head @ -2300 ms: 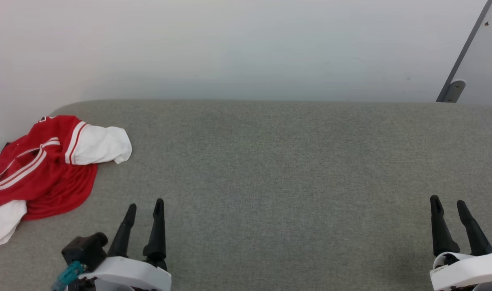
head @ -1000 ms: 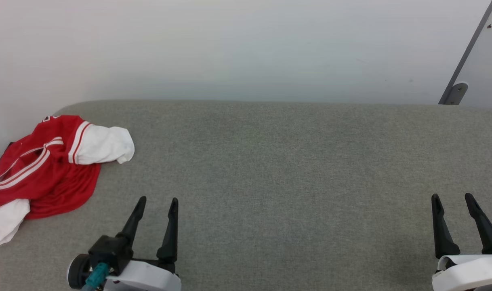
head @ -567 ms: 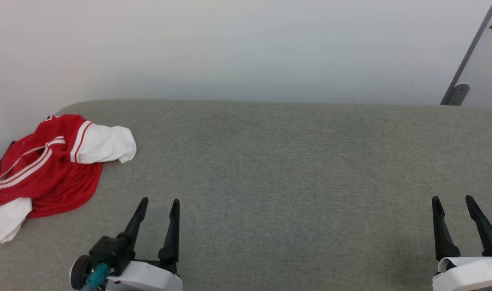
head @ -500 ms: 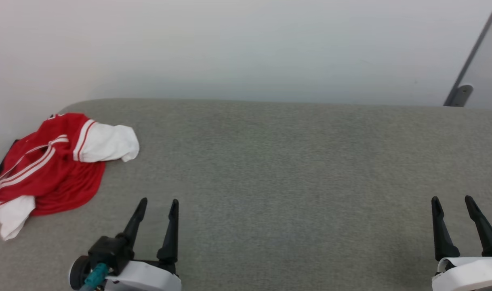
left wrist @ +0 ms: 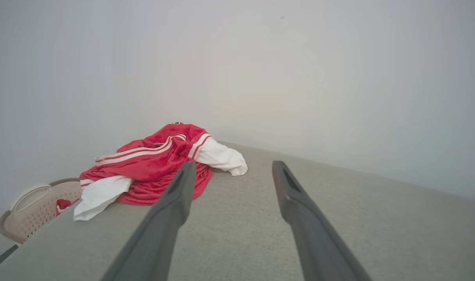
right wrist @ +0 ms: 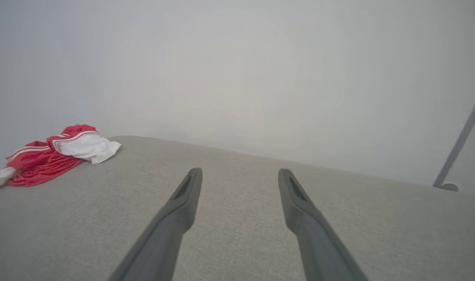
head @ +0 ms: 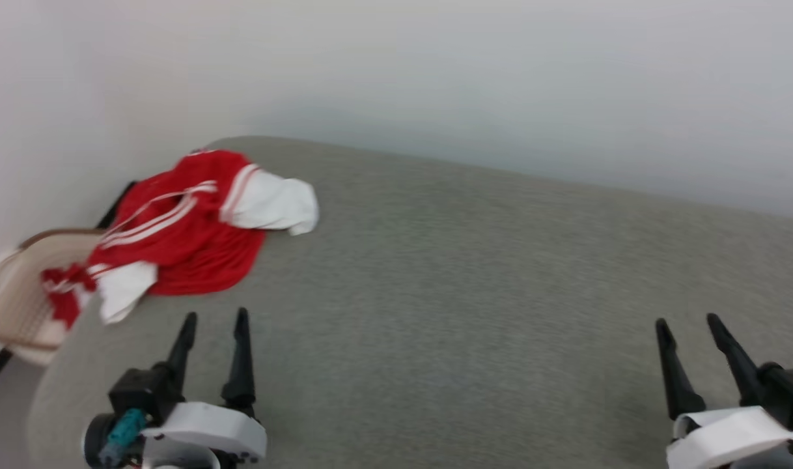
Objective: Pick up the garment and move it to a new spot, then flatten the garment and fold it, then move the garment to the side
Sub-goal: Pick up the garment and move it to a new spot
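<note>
Head view, blurred: red jersey (head: 188, 241) crumpled at the worktop's (head: 468, 293) far-left corner. Our left tool (head: 215, 314) and right tool (head: 687, 320) stand apart, empty. Soft, light, probably mesh; we'd pinch the striped shoulder.

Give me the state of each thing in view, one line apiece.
garment, crumpled in a heap near the far left corner of the table, not held.
left tool, open, empty, short of the garment.
right tool, open, empty, over bare table.
basket, beside the table's left end, red cloth inside.
</note>
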You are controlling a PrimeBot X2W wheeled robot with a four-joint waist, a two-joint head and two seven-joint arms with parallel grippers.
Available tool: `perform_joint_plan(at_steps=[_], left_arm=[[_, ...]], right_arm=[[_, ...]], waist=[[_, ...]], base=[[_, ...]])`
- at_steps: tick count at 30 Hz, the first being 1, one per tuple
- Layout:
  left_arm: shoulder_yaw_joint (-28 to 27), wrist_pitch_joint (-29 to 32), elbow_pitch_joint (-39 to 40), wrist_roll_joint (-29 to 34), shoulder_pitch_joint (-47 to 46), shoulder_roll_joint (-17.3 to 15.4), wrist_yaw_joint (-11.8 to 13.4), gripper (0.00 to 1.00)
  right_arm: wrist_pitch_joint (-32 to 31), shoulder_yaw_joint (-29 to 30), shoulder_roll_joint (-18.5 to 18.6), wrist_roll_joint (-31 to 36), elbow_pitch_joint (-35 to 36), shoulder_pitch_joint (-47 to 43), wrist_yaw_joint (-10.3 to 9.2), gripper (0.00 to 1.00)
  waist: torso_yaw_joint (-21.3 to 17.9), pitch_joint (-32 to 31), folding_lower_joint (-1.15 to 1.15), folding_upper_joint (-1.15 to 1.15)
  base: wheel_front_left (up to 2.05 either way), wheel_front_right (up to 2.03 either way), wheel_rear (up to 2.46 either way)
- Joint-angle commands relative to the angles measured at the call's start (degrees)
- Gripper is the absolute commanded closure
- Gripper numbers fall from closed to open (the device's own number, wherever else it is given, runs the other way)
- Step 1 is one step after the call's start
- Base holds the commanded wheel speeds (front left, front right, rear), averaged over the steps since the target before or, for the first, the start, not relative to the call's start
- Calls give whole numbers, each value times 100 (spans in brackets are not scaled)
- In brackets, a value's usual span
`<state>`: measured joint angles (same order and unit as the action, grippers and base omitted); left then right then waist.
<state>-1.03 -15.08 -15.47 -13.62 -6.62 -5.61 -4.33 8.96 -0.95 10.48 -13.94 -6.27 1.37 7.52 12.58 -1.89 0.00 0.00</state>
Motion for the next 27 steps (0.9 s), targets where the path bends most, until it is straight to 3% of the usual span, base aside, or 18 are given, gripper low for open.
perform_joint_plan(at_steps=[1, 8, 14, 19, 27], left_arm=[[-21, 8, 4, -25, -43, -6, 43, 0], [-45, 86, 126, -66, -9, 1, 198, 0], [-15, 296, 389, -131, 31, 36, 298, 0], [22, 684, 575, -293, -254, -3, 221, 0], [6, 1726, 339, -878, -1529, -318, -85, 0]], right_arm=[[-9, -40, 22, -32, -11, 80, -6, 0], [43, -378, 53, -100, -222, 270, -6, 0], [76, -500, 45, -114, -371, 373, -6, 0], [48, -561, 105, -115, -397, 408, -6, 0], [-196, -732, 466, -89, -38, 822, -6, 0]], waist=[[553, -73, 0, 0], [1262, -125, 0, 0], [1568, -104, 0, 0], [1566, 27, 0, 0], [1043, 883, 0, 0]], base=[[0, 0, 0], [0, 0, 0], [0, 0, 0], [0, 0, 0], [0, 0, 0]])
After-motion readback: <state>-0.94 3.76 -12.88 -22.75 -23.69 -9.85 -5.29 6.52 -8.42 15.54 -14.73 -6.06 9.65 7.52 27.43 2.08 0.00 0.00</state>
